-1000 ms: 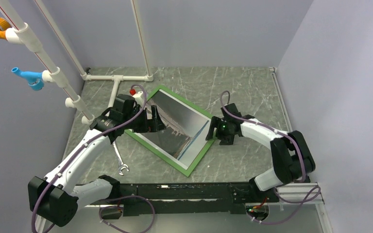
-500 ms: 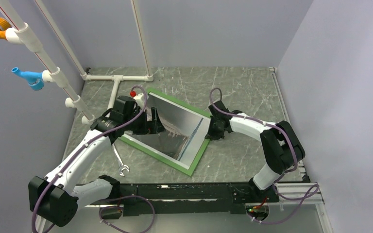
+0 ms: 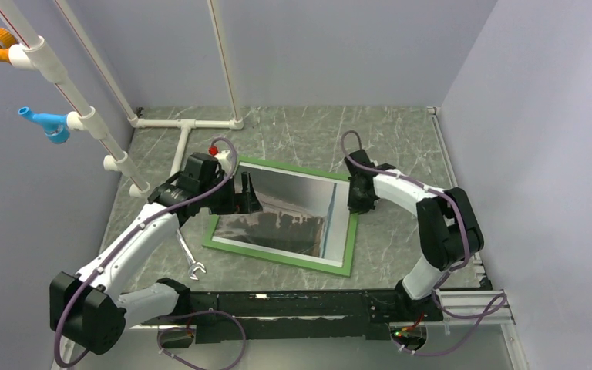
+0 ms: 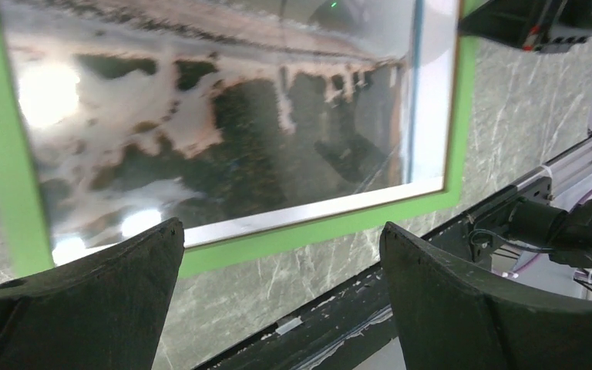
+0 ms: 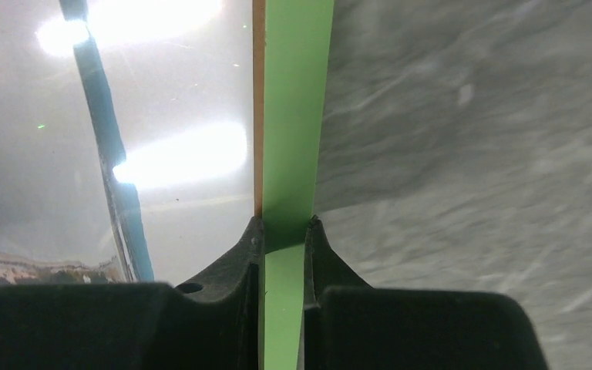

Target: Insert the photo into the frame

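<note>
The frame (image 3: 293, 166) lies flat, green face up, in the middle of the bench (image 3: 401, 139), tilted slightly in the overhead view. The photo (image 3: 285, 212) fills its opening, with the blue stripe (image 3: 328, 220) and white margin toward the right. Glare makes it unclear whether the print sits over or under the pane. The right end effector (image 5: 284, 227) is narrowed onto the frame's right green border, one finger on each side of the strip. The left end effector (image 3: 245, 193) hovers over the frame's left part, spread wide and holding nothing. A wrench (image 3: 190, 258) lies on the bench at lower left, just beside the frame.
</note>
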